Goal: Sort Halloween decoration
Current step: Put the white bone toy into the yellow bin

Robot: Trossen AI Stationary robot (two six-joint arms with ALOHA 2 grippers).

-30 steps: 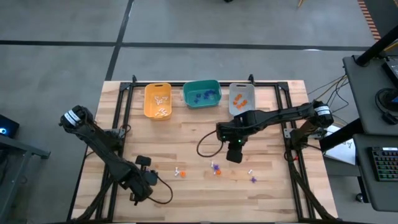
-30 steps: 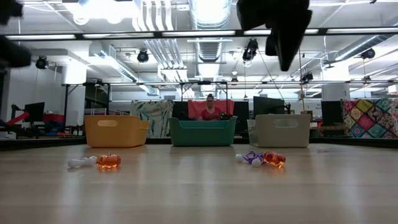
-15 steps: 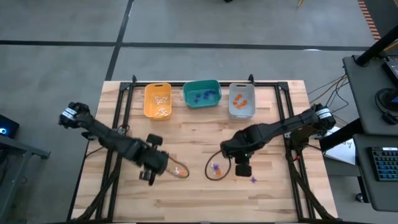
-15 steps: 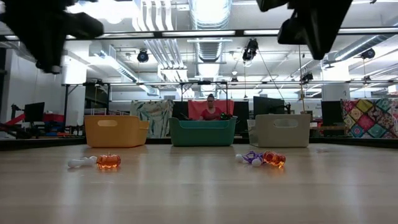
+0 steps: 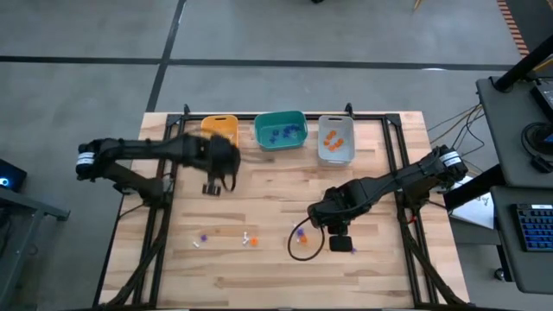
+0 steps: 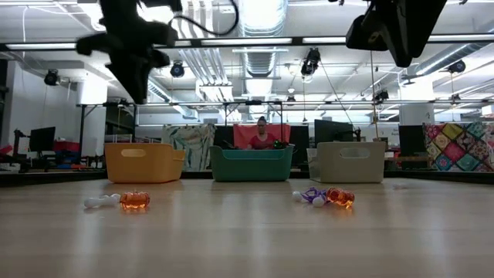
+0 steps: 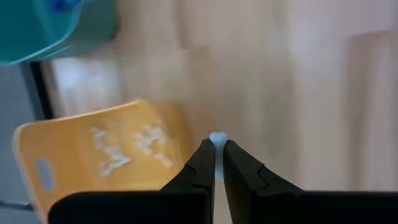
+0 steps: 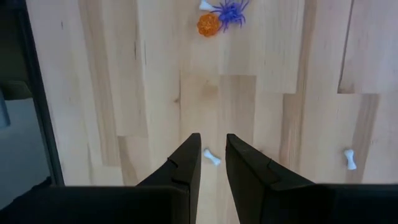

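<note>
My left gripper (image 5: 212, 187) (image 7: 217, 145) hangs high over the table beside the yellow bin (image 5: 219, 138), shut on a tiny white trinket (image 7: 217, 137). My right gripper (image 5: 340, 244) (image 8: 212, 142) hovers high over the near right part of the table, open and touching nothing. In its wrist view a white bone trinket (image 8: 212, 157) on the wood shows through the gap between its fingers. More decorations lie on the wood: an orange pumpkin (image 8: 209, 25), a purple spider (image 8: 230, 11), another white bone (image 8: 350, 158), and a few pieces near the left (image 5: 204, 235). My left gripper pinches the white trinket between its two fingertips (image 7: 205, 152), and only a small rounded end (image 7: 217, 135) sticks out past them. The fingers point steeply down. The trinket is lifted clear of the table.
Three bins stand in a row at the far edge: yellow with white pieces, teal (image 5: 280, 130) with purple-blue pieces, grey (image 5: 335, 138) with orange pieces. A black cable (image 5: 302, 250) loops in the air near my right gripper. A person sits beyond the table (image 6: 260, 135).
My left gripper has swung from the near left of the table up and toward the far edge, ending beside the yellow bin, still shut. My right gripper has drifted toward the near edge and turned a little. The trinkets on the table have stayed put.
</note>
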